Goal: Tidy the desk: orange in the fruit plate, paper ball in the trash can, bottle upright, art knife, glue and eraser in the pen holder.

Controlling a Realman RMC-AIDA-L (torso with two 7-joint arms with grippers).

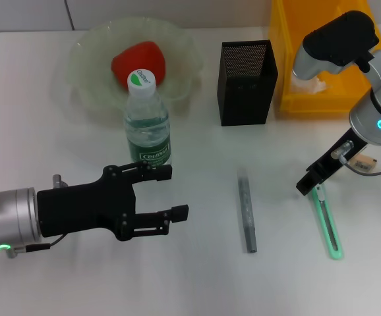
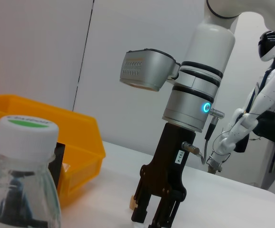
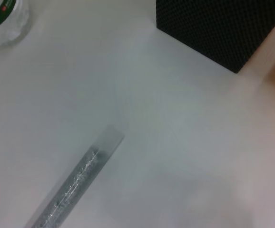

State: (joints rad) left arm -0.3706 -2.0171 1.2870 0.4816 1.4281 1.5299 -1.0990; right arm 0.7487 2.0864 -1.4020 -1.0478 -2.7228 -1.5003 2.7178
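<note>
While the green art knife (image 1: 328, 227) lies flat on the tabletop (image 1: 197, 276) at near right, the right gripper (image 1: 311, 182) sits at its far end; fingers open, grip unconfirmed. Judged step: picking up the knife for the pen holder (image 1: 246, 82). Next: secure, lift, carry far-left. Left gripper (image 1: 167, 192) open beside the upright bottle (image 1: 146, 118).

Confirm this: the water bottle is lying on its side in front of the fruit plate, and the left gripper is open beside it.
Not quite. The head view shows the water bottle standing upright in front of the fruit plate, cap on top. The left gripper is indeed open beside it.
</note>
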